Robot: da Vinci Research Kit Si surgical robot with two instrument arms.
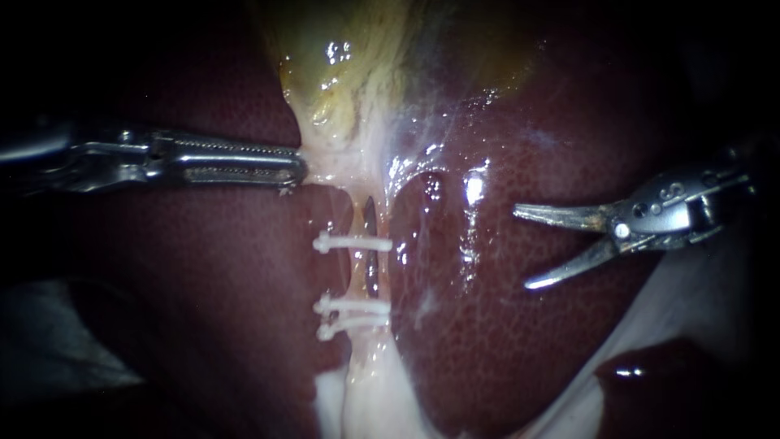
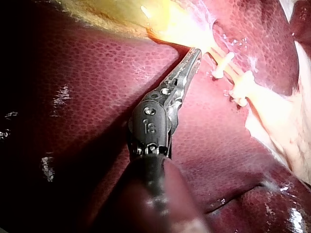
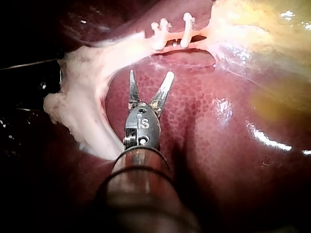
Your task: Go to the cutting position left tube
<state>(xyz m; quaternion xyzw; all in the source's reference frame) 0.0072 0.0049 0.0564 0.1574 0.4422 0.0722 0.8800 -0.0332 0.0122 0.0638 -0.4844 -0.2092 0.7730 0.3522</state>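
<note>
A pale tube (image 1: 355,276) runs down from the yellowish gallbladder (image 1: 349,57) across the dark red liver (image 1: 528,122). It carries one white clip (image 1: 351,242) higher up and two white clips (image 1: 349,315) close together lower down, with a bare stretch between them. My left instrument (image 1: 294,167) comes in from the left with its jaws shut on pale tissue just below the gallbladder (image 2: 160,19); the left wrist view shows its tip (image 2: 193,56) there. My right instrument (image 1: 526,249) hovers over the liver well to the right of the tube, curved blades open. In the right wrist view the blades (image 3: 149,77) point toward the clips (image 3: 172,31), short of them.
A dark slit (image 1: 370,244) lies right beside the clipped tube. Pale fatty tissue (image 1: 366,390) spreads out below the lower clips and shows as a thick white band (image 3: 82,97) beside my right instrument. A pale surface (image 1: 691,301) lies past the liver's lower right edge.
</note>
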